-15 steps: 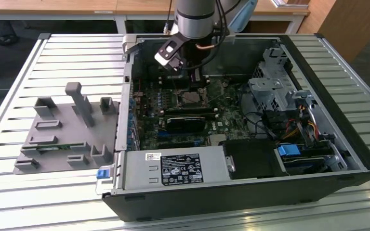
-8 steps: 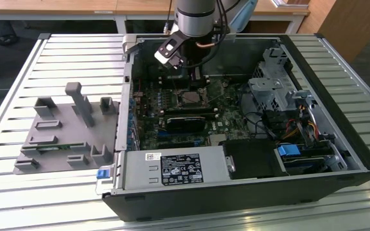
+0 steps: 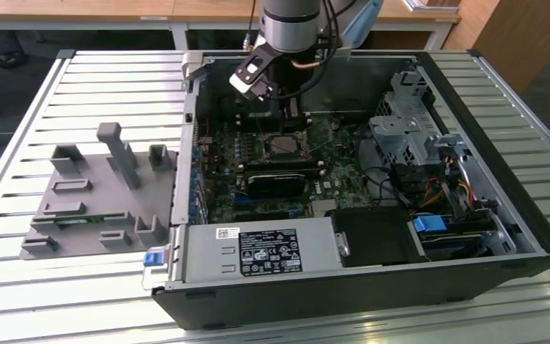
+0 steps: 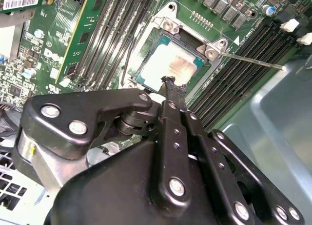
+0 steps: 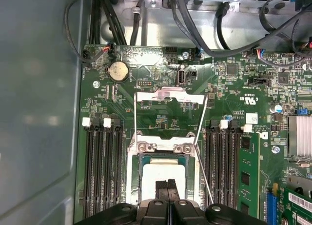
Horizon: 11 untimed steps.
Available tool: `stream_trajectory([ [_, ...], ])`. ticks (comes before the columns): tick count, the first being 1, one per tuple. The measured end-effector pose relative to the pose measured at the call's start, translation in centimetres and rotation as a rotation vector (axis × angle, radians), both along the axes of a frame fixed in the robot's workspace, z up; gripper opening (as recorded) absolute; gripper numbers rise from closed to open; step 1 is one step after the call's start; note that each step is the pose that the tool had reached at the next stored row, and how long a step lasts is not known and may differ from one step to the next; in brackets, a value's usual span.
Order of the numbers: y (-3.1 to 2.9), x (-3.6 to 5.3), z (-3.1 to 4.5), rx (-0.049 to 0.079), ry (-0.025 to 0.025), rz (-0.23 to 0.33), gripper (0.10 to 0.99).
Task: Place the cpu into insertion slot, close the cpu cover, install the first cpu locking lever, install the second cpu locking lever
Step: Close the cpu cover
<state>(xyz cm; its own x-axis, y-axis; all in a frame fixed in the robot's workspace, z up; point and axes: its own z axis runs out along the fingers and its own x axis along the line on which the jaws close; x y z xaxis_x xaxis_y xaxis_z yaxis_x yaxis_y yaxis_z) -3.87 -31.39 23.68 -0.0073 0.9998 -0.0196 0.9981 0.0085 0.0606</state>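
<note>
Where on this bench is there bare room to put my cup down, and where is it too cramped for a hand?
Bare table slats lie at the exterior view's left, around the grey fixture, and along its right edge. Inside the computer case it is crowded: the gripper hangs over the cpu among cables.

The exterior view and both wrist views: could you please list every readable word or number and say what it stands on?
No text can be read with certainty.
Black label on the power supply: print too small to read.
White sticker beside it: too small to read.
Barcode sticker in the second wrist view: characters too small to read.
White markings on the circuit board: too small to read.
</note>
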Motion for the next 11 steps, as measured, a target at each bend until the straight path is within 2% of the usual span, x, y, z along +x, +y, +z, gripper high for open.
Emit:
stream_trajectory([
  [11, 0.0, 0.0, 0.71, 0.0, 0.0, 0.0, 0.106],
])
